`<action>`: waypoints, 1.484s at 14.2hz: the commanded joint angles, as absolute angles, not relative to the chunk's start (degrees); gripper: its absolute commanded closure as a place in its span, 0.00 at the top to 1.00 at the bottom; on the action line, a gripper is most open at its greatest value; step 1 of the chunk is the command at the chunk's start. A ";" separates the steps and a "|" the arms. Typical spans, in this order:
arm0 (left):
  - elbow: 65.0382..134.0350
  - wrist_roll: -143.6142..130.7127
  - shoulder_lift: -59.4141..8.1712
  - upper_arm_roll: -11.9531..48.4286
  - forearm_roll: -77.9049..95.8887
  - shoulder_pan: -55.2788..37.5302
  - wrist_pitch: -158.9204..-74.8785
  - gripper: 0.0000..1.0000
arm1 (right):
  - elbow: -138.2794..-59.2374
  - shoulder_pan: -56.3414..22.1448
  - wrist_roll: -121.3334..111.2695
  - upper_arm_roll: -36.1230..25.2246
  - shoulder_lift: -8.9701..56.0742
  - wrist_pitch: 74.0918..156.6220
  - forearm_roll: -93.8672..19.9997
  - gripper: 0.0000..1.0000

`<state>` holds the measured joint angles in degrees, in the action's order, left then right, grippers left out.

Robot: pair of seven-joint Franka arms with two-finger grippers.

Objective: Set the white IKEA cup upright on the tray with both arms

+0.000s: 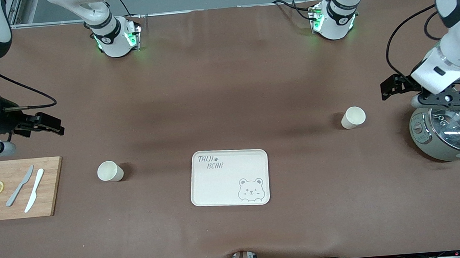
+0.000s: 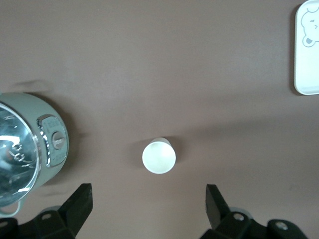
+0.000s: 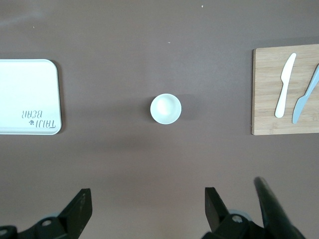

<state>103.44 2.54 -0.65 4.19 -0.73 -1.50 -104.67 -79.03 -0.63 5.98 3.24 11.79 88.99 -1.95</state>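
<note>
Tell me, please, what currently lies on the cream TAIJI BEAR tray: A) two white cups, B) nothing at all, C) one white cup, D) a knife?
B: the tray shows only its lettering and printed bear, while one white cup stands on the table toward the right arm's end and the other white cup stands toward the left arm's end.

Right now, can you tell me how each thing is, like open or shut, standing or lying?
Left gripper: open, in the air by the pot.
Right gripper: open, in the air above the cutting board's end.
Cup near the pot: upright on the table.
Cup near the cutting board: upright on the table.
Tray: flat, nothing on it.
Pot: glass lid on.
Knives: lying flat on the cutting board.
</note>
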 commanded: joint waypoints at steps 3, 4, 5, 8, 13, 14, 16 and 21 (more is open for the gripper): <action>118.54 3.69 3.78 4.31 0.09 -1.14 -116.95 1.00 | -79.01 0.26 6.42 3.08 12.22 89.38 -1.50 1.00; 121.09 3.95 3.78 4.31 0.09 -1.14 -119.51 1.00 | -79.27 0.44 5.98 3.08 12.22 89.91 -1.32 1.00; 123.64 4.74 3.78 4.31 0.17 -1.14 -122.40 1.00 | -79.80 0.96 5.80 3.08 12.30 90.70 -1.14 1.00; 129.80 7.37 3.25 4.31 0.18 0.70 -130.84 1.00 | -84.53 3.07 2.21 3.08 12.39 96.39 -0.71 1.00; 134.55 9.23 0.71 4.22 0.18 2.37 -138.06 1.00 | -92.89 3.78 1.58 3.08 12.48 107.73 0.26 1.00; 136.04 9.84 0.18 4.22 0.18 2.72 -140.60 1.00 | -93.94 3.87 1.67 3.08 12.74 109.75 0.44 1.00; 138.59 11.07 -1.48 4.22 0.18 3.77 -145.96 1.00 | -94.39 4.57 1.58 3.08 13.88 112.05 0.44 1.00; 140.89 13.36 -7.20 4.22 0.18 5.71 -153.97 1.00 | -97.63 5.62 1.32 3.08 15.99 119.25 1.84 1.00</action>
